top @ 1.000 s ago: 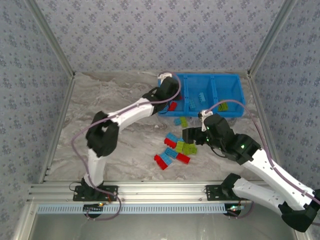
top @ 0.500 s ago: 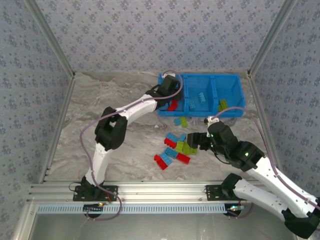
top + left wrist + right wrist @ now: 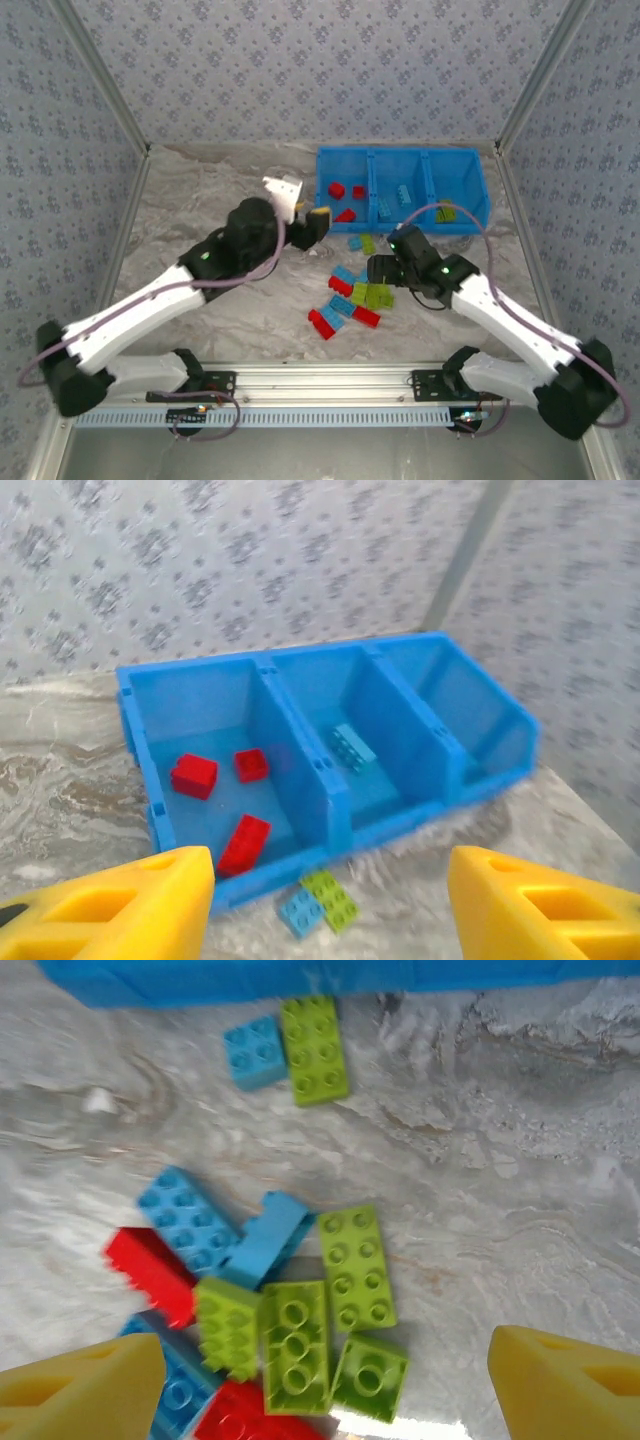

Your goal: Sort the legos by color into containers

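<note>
A loose pile of legos (image 3: 350, 296) lies just below the centre of the top view on the marbled table (image 3: 200, 190). Its red, light blue and lime green bricks touch and partly overlap. The right gripper (image 3: 328, 1352) is at the pile's upper right edge. In its wrist view the yellow fingers (image 3: 85, 1390) sit in the two lower corners, spread wide with nothing held. Several lime green bricks (image 3: 357, 1267) lie between them, and a red brick (image 3: 150, 1270) lies to the left.

Higher in the frame, just in front of the bin, a single light blue brick (image 3: 354, 243) and a single lime green brick (image 3: 368, 243) lie side by side, touching. The left gripper (image 3: 330, 865) is left of that pair, near the bin's lower left corner, its fingers wide apart and empty.

Farthest up is the bright blue bin (image 3: 400, 152), with three compartments in a row. The left compartment holds three red bricks (image 3: 194, 775), the middle one holds light blue bricks (image 3: 404, 194), and the right one holds two green bricks (image 3: 445, 213).
</note>
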`<act>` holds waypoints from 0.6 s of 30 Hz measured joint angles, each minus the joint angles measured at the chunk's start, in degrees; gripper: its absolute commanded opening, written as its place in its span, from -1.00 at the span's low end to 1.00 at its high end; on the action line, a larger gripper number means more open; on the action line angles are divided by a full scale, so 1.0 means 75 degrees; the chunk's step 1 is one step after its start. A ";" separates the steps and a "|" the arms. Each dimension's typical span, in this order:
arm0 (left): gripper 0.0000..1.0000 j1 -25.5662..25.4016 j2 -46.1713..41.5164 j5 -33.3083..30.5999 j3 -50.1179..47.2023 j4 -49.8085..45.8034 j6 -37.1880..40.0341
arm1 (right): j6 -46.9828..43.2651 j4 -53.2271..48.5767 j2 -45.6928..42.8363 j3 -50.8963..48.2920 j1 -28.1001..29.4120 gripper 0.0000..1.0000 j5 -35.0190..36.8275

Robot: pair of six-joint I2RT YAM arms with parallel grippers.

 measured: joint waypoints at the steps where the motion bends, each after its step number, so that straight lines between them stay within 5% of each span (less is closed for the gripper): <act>1: 0.27 -0.0029 -0.0513 0.0181 -0.0309 -0.0268 0.0274 | -0.0128 0.0099 0.0458 0.0079 -0.0125 0.64 -0.0044; 7: 0.33 -0.0204 -0.2556 0.0638 -0.1306 -0.2189 0.1431 | -0.0775 0.0924 0.2553 0.0682 -0.0414 0.52 -0.0198; 18: 0.98 -0.0627 -0.3620 0.0836 -0.1559 -0.4080 0.2559 | -0.1571 0.1824 0.4820 0.1734 -0.0781 0.21 -0.0157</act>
